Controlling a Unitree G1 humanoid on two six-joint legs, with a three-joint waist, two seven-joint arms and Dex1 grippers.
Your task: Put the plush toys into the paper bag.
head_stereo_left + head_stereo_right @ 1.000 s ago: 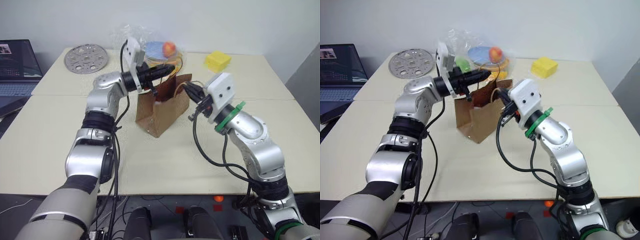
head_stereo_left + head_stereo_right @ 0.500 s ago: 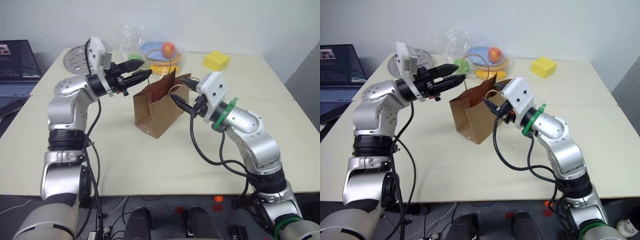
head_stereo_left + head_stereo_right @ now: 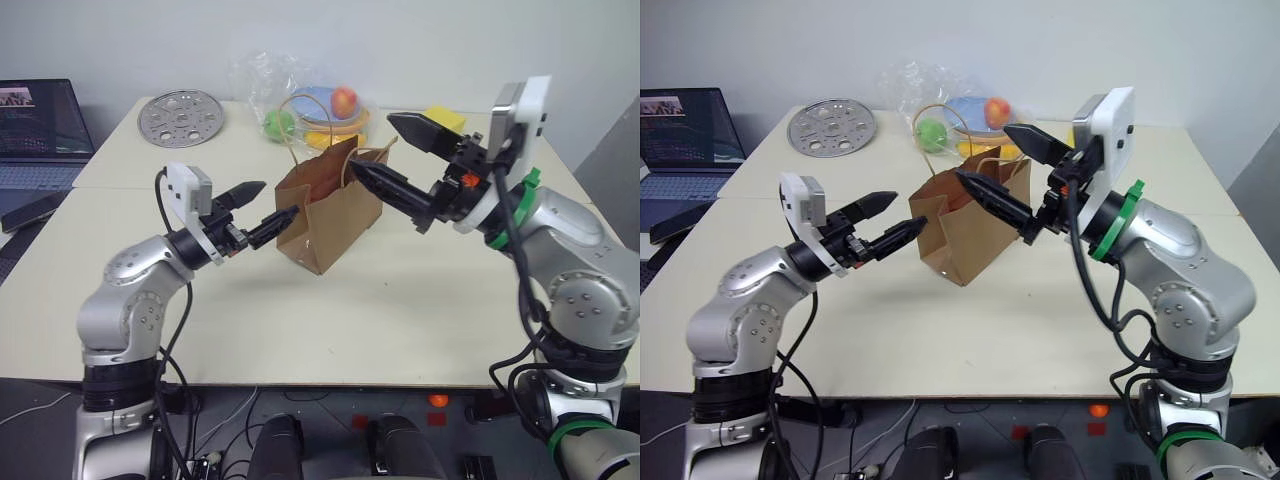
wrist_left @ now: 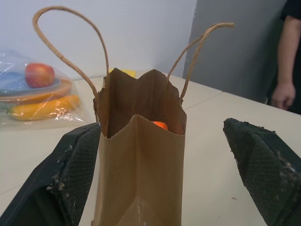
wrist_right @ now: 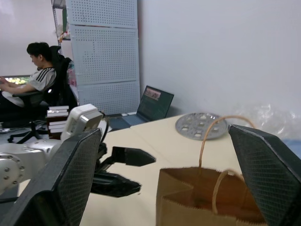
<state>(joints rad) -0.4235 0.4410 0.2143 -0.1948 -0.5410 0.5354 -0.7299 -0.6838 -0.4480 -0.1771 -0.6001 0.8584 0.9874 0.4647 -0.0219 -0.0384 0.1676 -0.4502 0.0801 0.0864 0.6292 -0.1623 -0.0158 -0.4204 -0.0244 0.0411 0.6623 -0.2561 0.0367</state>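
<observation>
1. Brown kraft paper bag (image 3: 325,215) stands upright at the middle of the cream table (image 3: 400,310), mouth open, its twisted loop handles standing up.
2. Inside the bag, the left wrist view shows a patch of orange (image 4: 160,125) just below the rim; what it belongs to cannot be told.
3. At the bag's 9 o'clock, the left gripper (image 3: 262,207) hangs level over the table, pointing at the bag with its black fingers spread wide and holding nothing; one fingertip is just beside the bag's near corner.
4. At the bag's 3 o'clock, the right gripper (image 3: 393,153) sits higher, aimed across the bag's top, fingers wide apart and empty; the lower finger reaches over the bag's rim.
5. At the bag's 12 o'clock lies a clear crinkly plastic bag (image 3: 300,100) with red, green and yellow fruit on a plate.
6. At 11 o'clock a perforated metal disc (image 3: 180,117) lies flat; a yellow block (image 3: 445,118) shows at 1 o'clock.
7. Off the table's left edge stands an open laptop (image 3: 35,130).
8. A white wall stands behind the table; a person (image 5: 33,89) sits at a desk in the right wrist view.
</observation>
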